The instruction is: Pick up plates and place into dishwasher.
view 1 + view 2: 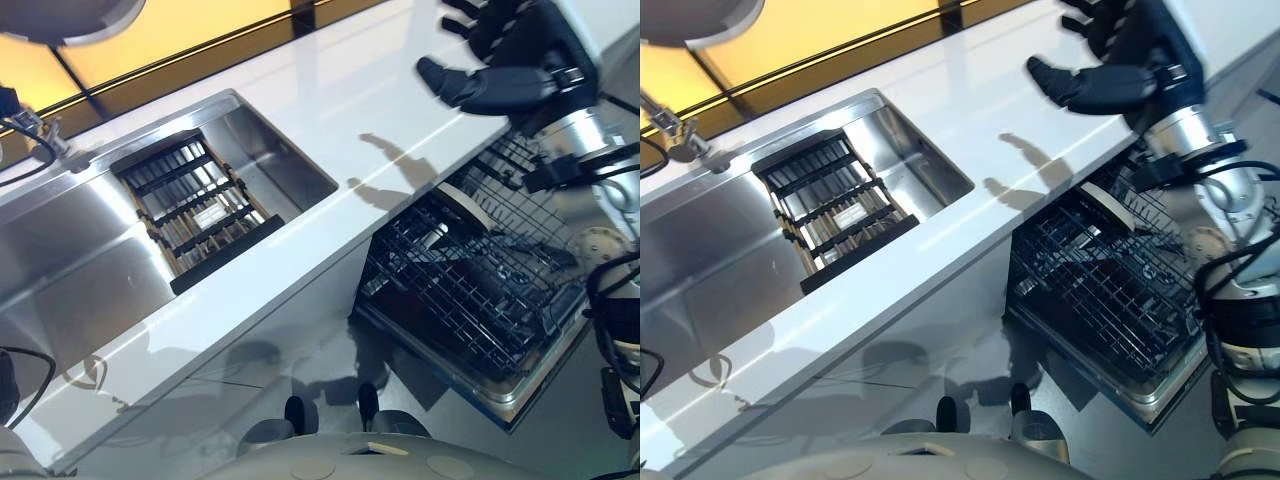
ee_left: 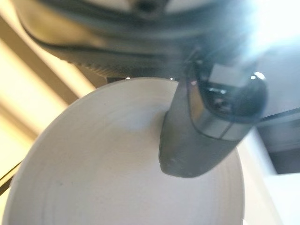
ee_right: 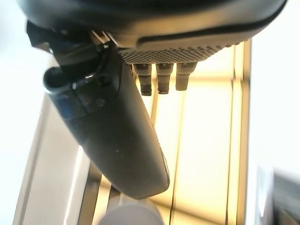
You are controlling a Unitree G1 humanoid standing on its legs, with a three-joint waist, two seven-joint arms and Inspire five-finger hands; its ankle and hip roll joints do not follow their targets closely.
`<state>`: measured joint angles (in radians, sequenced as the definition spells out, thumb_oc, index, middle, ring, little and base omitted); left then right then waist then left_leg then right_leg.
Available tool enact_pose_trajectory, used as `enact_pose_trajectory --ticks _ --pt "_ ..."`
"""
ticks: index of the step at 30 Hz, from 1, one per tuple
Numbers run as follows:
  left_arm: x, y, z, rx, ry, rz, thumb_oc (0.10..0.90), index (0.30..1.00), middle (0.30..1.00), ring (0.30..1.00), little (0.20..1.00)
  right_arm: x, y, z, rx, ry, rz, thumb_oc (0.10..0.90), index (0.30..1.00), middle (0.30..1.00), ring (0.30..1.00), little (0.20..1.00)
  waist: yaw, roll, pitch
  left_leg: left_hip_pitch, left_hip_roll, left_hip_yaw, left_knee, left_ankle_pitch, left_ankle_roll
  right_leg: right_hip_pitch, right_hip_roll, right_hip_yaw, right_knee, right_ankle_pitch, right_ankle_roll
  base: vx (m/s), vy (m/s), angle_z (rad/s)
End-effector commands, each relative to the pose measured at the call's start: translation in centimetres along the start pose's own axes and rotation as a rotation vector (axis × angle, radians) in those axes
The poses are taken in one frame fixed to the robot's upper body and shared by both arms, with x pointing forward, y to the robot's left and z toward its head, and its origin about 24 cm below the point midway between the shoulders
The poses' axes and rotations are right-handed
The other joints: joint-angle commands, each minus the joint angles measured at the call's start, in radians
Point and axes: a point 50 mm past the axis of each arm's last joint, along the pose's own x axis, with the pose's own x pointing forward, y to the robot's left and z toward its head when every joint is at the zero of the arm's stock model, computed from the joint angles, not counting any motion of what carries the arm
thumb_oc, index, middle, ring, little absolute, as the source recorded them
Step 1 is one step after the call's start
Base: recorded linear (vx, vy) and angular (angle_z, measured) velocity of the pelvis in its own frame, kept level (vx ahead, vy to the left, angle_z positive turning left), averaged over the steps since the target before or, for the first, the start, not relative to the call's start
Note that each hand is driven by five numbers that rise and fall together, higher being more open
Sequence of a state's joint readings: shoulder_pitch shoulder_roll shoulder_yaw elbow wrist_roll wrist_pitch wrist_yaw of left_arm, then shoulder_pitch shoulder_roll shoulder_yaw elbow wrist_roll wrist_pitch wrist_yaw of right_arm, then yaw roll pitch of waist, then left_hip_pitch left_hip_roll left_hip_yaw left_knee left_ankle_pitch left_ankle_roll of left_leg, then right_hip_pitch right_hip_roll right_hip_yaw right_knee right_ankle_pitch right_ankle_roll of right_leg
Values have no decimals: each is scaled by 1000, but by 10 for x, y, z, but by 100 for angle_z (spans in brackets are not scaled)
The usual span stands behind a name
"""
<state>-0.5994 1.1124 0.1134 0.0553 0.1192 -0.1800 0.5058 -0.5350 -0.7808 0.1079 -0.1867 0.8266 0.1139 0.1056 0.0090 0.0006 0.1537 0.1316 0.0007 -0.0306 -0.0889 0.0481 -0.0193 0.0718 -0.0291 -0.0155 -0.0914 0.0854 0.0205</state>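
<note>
A white plate point(image 2: 108, 164) rests against my left hand point(image 2: 201, 131), whose thumb is clamped over its rim. The same plate point(image 1: 65, 15) shows high at the far left, above the sink's back edge. My right hand point(image 1: 520, 60) hovers open over the white counter point(image 1: 340, 110) at the far right, fingers straight and holding nothing; its thumb point(image 3: 112, 136) sticks out bare. Below that hand, the dishwasher's dark wire rack point(image 1: 480, 290) is pulled out, with a pale dish rim point(image 1: 468, 205) standing in it.
A steel sink point(image 1: 60, 270) fills the left side, with a black slatted drying rack point(image 1: 195, 210) in its right half and a tap point(image 1: 40, 135) behind it. The counter's front edge runs diagonally between the sink and the dishwasher.
</note>
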Motion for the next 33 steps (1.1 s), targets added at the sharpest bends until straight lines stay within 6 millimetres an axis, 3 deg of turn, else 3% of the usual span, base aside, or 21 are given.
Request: enact_pose_trajectory --ticks 1,8,15,22,33 --pt "13 3 29 9 -196 69 100 300 300 300 200 20 28 48 52 -256 128 800 900 900 900 900 -3 -20 -176 -13 -78 -4 3 -35 35 36 -1 -36 19 -33 23 8 -52 15" --pt "3 -41 56 -130 -236 -3 100 300 300 300 200 39 59 27 164 -217 167 800 900 900 900 900 0 -25 -177 -8 -76 -4 5 -35 36 41 1 -39 18 -31 22 3 -40 3" --pt "-12 -71 77 -226 -271 -115 100 300 300 300 200 48 82 1 284 -118 188 800 900 900 900 900 -2 -25 -175 -9 -73 2 7 -32 35 38 4 -35 18 -26 23 2 -12 -1" --pt "-22 -87 88 -288 -289 -176 100 300 300 300 200 51 97 -18 346 -57 185 800 900 900 900 900 -3 -25 -176 -9 -70 12 9 -30 37 36 8 -30 15 -21 21 2 -1 0" --pt "-30 -102 101 -347 -304 -253 100 300 300 300 200 54 107 -21 397 -65 174 800 900 900 900 900 -4 -27 -173 -13 -69 18 12 -29 41 35 11 -26 16 -21 19 0 0 0"
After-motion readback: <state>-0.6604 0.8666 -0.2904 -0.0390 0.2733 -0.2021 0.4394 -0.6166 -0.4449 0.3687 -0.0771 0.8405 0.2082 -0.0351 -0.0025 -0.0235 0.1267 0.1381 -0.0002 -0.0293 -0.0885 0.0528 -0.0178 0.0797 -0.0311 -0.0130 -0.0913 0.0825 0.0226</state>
